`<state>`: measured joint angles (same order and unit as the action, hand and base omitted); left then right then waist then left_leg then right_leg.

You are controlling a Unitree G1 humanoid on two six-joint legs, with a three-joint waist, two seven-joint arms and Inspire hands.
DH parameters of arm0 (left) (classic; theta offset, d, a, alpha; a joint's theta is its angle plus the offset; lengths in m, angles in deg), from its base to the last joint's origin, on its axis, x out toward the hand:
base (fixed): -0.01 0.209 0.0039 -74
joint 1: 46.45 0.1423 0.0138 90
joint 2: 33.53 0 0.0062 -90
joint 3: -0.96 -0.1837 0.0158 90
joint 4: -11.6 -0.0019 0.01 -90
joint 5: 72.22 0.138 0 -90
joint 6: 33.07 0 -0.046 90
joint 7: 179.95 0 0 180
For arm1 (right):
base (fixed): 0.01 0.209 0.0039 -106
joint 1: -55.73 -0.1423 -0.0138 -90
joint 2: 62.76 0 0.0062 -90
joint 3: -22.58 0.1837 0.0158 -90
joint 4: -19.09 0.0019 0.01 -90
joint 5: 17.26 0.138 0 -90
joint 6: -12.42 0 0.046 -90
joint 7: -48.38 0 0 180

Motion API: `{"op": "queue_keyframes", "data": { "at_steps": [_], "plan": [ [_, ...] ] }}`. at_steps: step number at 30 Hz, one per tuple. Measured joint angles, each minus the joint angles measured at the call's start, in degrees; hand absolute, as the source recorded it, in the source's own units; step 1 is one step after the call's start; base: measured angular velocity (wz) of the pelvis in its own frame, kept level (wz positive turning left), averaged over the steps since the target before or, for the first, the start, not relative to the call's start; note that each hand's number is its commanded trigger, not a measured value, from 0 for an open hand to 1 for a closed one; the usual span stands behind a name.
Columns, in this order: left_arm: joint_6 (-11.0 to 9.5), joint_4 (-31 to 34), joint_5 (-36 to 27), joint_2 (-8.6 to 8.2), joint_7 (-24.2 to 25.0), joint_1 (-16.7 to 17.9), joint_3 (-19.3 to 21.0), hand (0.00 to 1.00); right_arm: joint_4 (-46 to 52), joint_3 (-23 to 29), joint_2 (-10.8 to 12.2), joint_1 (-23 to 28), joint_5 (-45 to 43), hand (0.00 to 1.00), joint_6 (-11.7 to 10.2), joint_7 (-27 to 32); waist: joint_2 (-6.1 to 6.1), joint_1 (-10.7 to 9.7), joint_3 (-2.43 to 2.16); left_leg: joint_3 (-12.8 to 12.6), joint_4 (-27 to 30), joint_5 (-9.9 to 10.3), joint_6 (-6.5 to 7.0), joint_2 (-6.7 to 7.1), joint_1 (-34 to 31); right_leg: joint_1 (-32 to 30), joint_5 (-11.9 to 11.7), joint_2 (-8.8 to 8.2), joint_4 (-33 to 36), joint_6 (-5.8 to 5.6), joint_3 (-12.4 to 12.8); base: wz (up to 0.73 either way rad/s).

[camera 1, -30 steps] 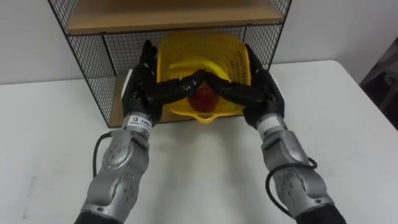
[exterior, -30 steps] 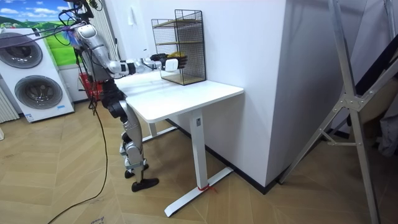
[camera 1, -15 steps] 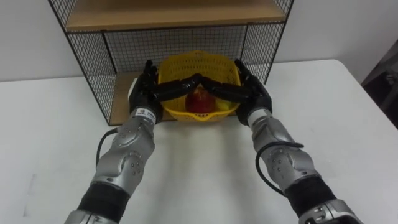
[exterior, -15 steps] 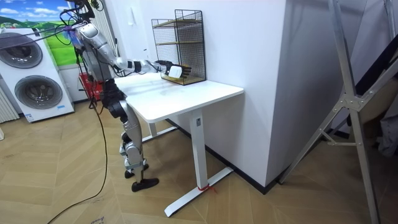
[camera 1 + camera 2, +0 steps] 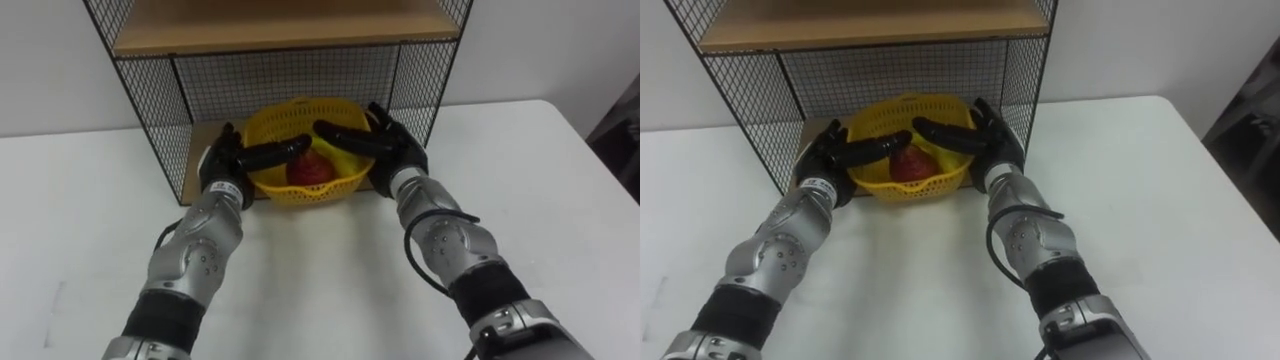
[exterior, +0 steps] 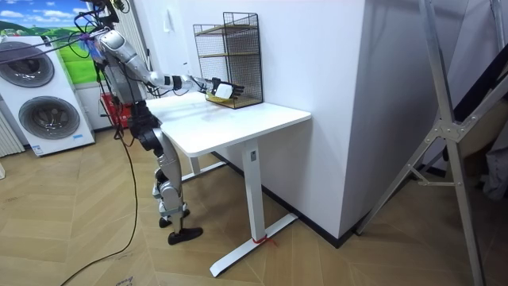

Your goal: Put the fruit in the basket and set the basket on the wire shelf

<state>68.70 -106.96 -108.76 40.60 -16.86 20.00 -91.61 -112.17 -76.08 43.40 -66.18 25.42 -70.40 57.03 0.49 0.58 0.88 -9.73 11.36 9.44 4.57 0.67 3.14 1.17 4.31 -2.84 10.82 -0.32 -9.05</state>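
The yellow basket (image 5: 300,193) sits on the bottom board of the black wire shelf (image 5: 150,110), its front at the board's edge. A red fruit (image 5: 310,169) lies inside it, with a banana (image 5: 344,160) beside it, partly covered by my right thumb. My left hand (image 5: 222,166) lies flat against the basket's left side and my right hand (image 5: 396,152) against its right side. Both hands are open, with straight fingers along the walls and thumbs stretched over the rim. In the room view I stand at the table's long side, both arms reaching into the shelf (image 6: 231,59).
The shelf's wooden upper board (image 5: 270,22) hangs low over the basket, and mesh walls close both sides and the back. The white table (image 5: 320,280) spreads wide in front of and to the right of the shelf. Washing machines (image 6: 44,103) stand behind me.
The basket has gone from tilted and lifted at the shelf's mouth to level and deeper on the bottom board. Both arms have stretched forward with it.
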Motion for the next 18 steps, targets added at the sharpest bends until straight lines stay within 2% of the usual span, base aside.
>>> {"op": "queue_keyframes", "data": {
  "at_steps": [7,10,18],
  "plan": [
    [1.74,0.00,-0.01,0.07,-0.06,-0.65,1.35,0.00,-1.07,1.08,0.20,-1.89,-0.02,0.00,0.46,-0.06,-0.02,0.34,-0.01,0.95,0.13,-0.12,-0.04,0.08,-0.54,-0.08,0.00,0.04,-0.08,0.00,-1.21,0.06],
    [1.85,0.01,0.01,0.15,-0.05,-0.71,1.39,0.00,-1.08,1.08,0.23,-1.88,-0.46,0.00,0.48,-0.10,-0.02,0.91,-0.01,1.00,0.16,-0.14,-0.05,0.09,-0.51,0.00,0.00,0.01,-0.08,0.01,-1.36,0.01],
    [2.04,0.01,0.66,0.29,0.30,-0.71,2.24,0.00,-1.08,1.08,0.26,-1.87,-0.47,0.00,0.48,-0.75,-0.02,0.88,-0.01,1.11,0.17,-0.13,-0.05,0.09,-0.51,0.09,0.01,-0.13,-0.09,0.01,-2.26,0.00]
  ]
}}
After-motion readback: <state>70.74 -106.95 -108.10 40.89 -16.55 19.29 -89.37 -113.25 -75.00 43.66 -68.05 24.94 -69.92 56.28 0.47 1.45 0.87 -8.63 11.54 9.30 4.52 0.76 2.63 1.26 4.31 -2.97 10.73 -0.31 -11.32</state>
